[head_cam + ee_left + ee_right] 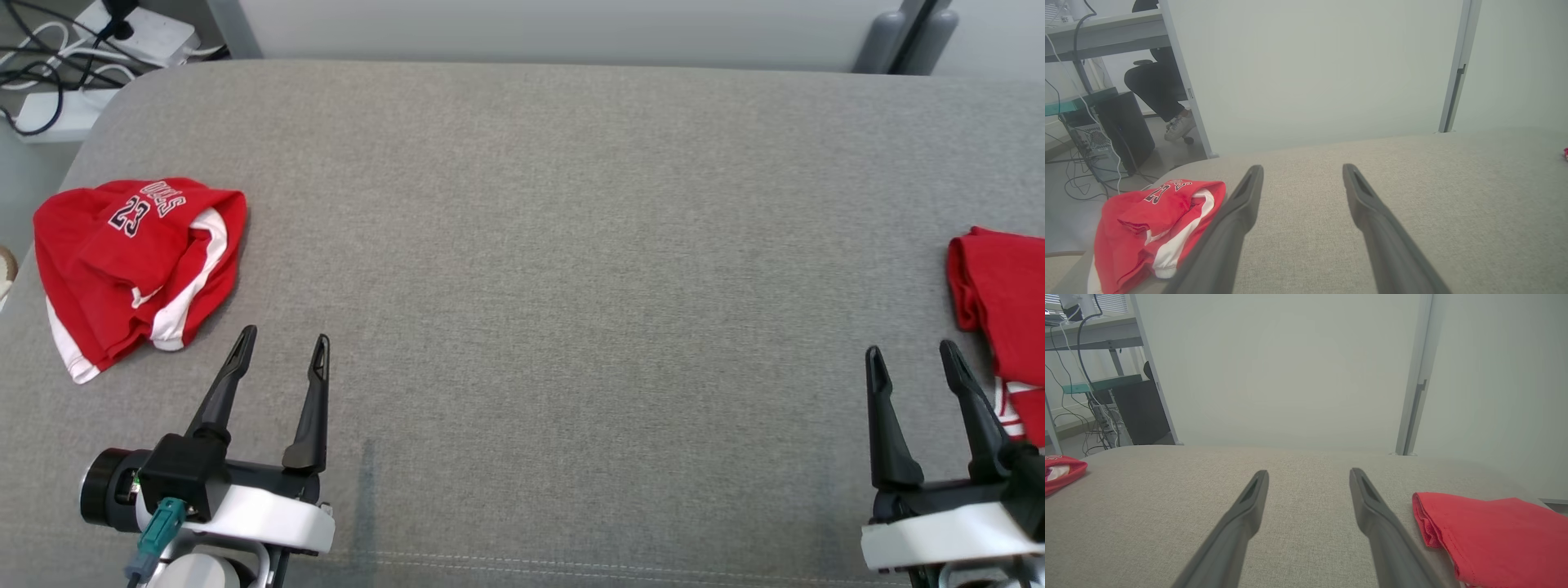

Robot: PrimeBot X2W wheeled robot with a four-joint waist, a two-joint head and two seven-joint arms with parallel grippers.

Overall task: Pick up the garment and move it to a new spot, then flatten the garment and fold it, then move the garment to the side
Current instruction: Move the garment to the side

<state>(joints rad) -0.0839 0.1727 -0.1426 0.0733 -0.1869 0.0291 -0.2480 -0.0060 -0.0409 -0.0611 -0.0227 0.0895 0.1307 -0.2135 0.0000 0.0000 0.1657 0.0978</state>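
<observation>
Jaws stand wide apart and empty on the left gripper (286, 336) and the right gripper (910, 349), at the near edge of the grey fabric surface (555, 245). Farther in, the crumpled red number-23 jersey (135, 261) lies at the surface's left edge, and a folded red garment (1000, 294) lies at its right edge.

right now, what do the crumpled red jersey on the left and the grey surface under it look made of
Crumpled red jersey with white trim: probably thin synthetic knit, soft folds, printed 23. Grey padded surface: matte woven upholstery fabric, visible weave and stitched seam.
</observation>
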